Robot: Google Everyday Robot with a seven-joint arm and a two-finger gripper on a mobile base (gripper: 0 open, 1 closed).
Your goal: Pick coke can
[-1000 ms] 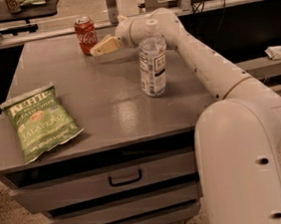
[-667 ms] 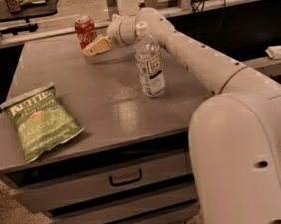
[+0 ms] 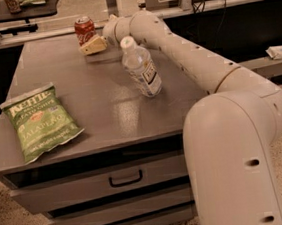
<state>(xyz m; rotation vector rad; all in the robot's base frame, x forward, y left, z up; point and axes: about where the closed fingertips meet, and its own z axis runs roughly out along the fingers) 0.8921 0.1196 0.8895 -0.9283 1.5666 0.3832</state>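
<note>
Where the arm ends, upper left of frame ctr, the gripper [image 3: 93, 45] w/ pale yellow tips sits low over the tabletop, just below and right of the small red cylindrical coke can [image 3: 85, 30]. Gripper state: open. Contact w/ the can: cannot tell.

Can pos.: upright, silver top up, standing at the far edge of the table, upper left of frame.

Arm: the white jointed robot arm [image 3: 185, 54] runs from the gripper diagonally down to the right. It ends in a large white rounded housing [image 3: 232, 165] at lower right of frame.

Clear plastic water bottle [image 3: 142, 69] w/ white cap: approx. ctr of frame, just in front of the forearm, below and right of the gripper. It is tilted, cap leaning toward upper left. Contact w/ the arm: cannot tell.

Green printed crisp bag [image 3: 41, 120]: lies flat at left of frame, near the table's front-left corner, well apart from can and bottle.

Support: grey rectangular table [image 3: 107, 123] w/ drawers under the top. The upper drawer carries a dark handle [image 3: 125, 178], lower ctr of frame.
</note>
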